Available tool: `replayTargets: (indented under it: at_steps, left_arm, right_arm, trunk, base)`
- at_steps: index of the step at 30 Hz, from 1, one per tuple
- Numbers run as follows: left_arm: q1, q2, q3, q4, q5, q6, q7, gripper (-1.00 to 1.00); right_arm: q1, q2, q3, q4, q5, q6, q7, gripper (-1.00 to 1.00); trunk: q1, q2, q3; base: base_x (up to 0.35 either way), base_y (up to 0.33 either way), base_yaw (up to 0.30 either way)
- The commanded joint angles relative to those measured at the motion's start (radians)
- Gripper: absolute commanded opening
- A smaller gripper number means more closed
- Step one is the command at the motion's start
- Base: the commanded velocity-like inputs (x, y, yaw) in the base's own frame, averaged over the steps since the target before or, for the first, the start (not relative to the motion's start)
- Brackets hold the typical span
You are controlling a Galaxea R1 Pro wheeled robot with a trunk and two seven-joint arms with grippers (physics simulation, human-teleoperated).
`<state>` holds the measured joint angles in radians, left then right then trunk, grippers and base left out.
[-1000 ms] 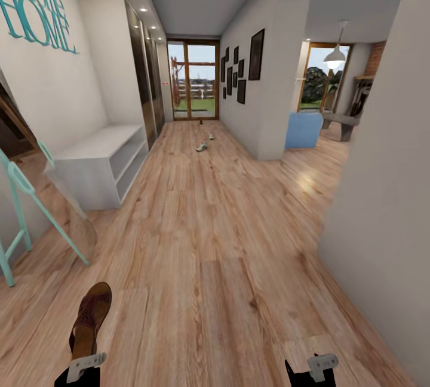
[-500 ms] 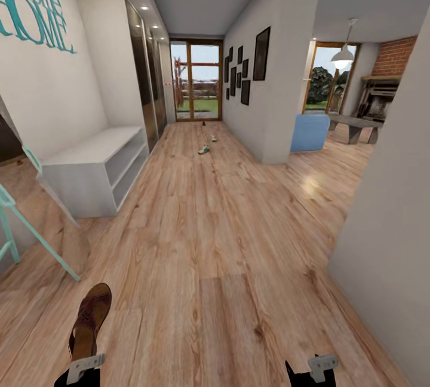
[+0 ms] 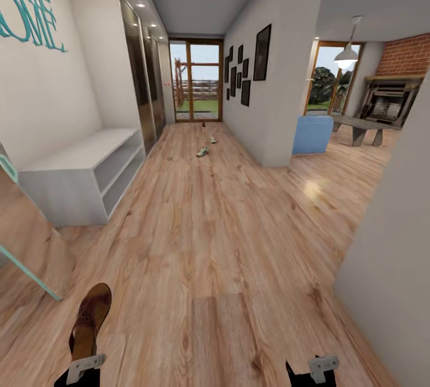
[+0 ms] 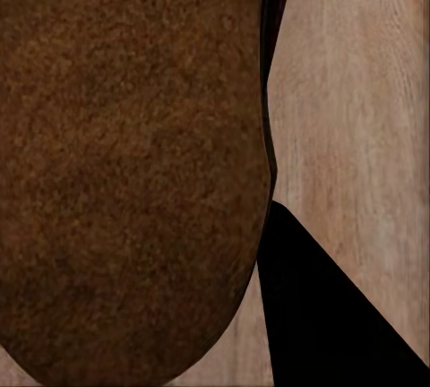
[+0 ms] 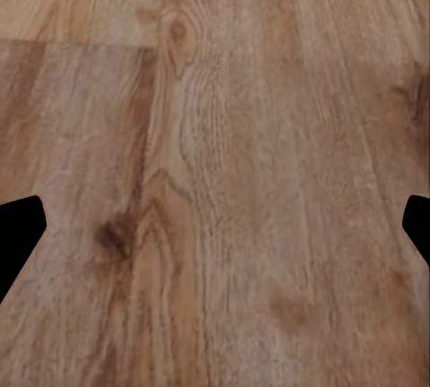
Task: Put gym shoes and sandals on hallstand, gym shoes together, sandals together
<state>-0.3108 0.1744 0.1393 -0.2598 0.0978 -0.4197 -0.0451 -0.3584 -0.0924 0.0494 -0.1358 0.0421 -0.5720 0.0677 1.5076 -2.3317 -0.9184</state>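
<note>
A brown sandal sticks up from my left gripper, which is shut on it low in the head view. Its brown sole looms large in the left wrist view, beside a dark finger. Two gym shoes, white with green, lie far down the corridor floor: one nearer, one farther. A small dark thing near the glass door is too small to identify. My right gripper hangs open over bare planks, fingertips wide apart. The hallstand is in view.
A pale low shelf unit with two open shelves and no upper shelves stands along the left wall. A turquoise ladder leg leans at the near left. A white wall corner closes the right side. A blue armchair sits past an opening.
The whole picture has shifted: the camera has moved forward, so the shelf unit and ladder slid left and more of the room at the right shows. Both arms sit unchanged in frame.
</note>
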Motion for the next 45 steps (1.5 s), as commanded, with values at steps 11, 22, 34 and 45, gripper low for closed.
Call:
replayTargets:
  at_steps: [11, 22, 34, 45]
  left_arm:
    - [-0.001, 0.0, 0.0, 0.001, 0.008, -0.002, -0.004, -1.0]
    - [-0.001, 0.0, 0.0, 0.001, 0.008, -0.002, -0.004, -1.0]
    - [-0.001, 0.0, 0.0, 0.001, 0.008, -0.002, -0.004, -1.0]
    - [-0.001, 0.0, 0.0, 0.001, 0.007, -0.002, -0.004, -1.0]
  right_arm:
    - [-0.001, 0.002, 0.007, 0.002, 0.002, -0.001, -0.11, 1.0]
    - [-0.001, 0.002, 0.007, 0.002, 0.002, 0.0, -0.12, 1.0]
    - [-0.001, 0.002, 0.008, 0.003, 0.006, 0.0, -0.12, 1.0]
    - [-0.001, 0.003, 0.01, 0.092, 0.009, 0.003, -0.117, 1.0]
  trunk:
    - [0.0, 0.0, -0.001]
    - [0.0, 0.0, -0.001]
    - [0.0, 0.0, -0.001]
    - [0.0, 0.0, -0.001]
  base:
    - [0.332, -0.093, 0.0]
    - [0.339, -0.005, 0.0]
    - [0.339, 0.0, 0.0]
    - [0.339, 0.0, 0.0]
